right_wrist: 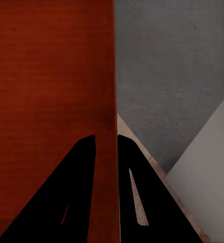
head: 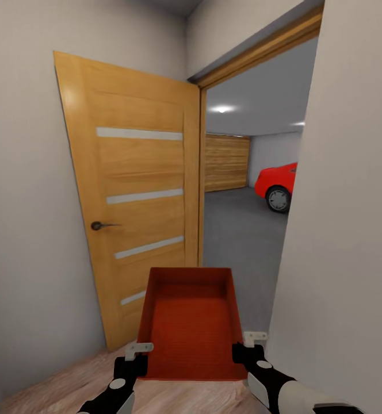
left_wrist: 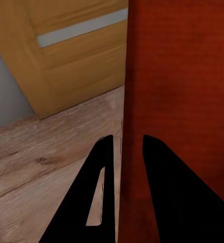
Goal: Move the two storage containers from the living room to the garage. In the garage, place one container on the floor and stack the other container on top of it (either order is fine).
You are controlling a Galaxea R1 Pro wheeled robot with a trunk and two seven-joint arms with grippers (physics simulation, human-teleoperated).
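Left hand [head: 138, 348] pinching the left wall of the storage container [head: 191, 322], one finger inside and one outside, as seen in the left wrist view [left_wrist: 123, 147]. Right hand [head: 249, 340] clamped in the same way on the opposite wall, again with the wall between the fingers [right_wrist: 107, 142]. Held so from both sides, probably to keep the open bin level and centred between the hands while rolling. Carried low, above the wood-plank floor [head: 70, 379], just in front of both hands. Beyond the hands, an open wooden door [head: 139, 195] to the left and the doorway to the garage ahead, with grey concrete floor [head: 237, 241] and red car [head: 277, 181]. Still to be done, by judgement: passing through and setting the bin down.
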